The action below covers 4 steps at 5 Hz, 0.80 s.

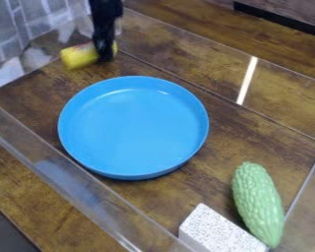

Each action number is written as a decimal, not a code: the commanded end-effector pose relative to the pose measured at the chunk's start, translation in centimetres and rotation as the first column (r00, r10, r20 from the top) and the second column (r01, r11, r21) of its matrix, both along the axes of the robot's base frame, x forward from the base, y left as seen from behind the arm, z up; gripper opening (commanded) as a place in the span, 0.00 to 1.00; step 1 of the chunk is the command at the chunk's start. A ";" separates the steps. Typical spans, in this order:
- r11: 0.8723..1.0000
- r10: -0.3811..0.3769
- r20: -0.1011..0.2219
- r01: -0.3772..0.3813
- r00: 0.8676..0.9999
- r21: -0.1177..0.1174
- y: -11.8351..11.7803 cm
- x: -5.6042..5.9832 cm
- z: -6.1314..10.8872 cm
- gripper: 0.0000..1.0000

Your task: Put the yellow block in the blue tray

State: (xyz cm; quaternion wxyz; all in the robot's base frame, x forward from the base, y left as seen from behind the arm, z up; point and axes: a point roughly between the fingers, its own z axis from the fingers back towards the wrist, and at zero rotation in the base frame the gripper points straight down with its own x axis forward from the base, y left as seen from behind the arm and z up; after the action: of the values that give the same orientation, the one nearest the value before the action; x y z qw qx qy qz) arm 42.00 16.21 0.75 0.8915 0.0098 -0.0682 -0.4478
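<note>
You are looking down at a dark brown wooden table [272,108] with visible plank seams and a glossy finish. A clear plastic barrier [48,172] stands around the work area, and its near wall crosses the lower left corner. A narrow white streak of reflected light [248,80] lies on the wood to the right. At the upper left, pale sheer fabric [23,30] hangs or bunches beside the table edge.
</note>
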 end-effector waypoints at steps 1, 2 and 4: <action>1.000 -0.028 -0.043 0.028 0.999 0.001 0.0 -0.8 -0.9 1.00; 0.999 -0.038 -0.047 0.038 0.998 0.001 -0.1 -0.7 0.2 1.00; 0.999 -0.030 -0.035 0.031 0.999 0.024 3.5 -0.3 1.4 1.00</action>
State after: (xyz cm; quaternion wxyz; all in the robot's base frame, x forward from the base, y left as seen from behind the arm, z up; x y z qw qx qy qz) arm 41.92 17.86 1.61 0.8827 -0.0036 -0.0432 -0.4680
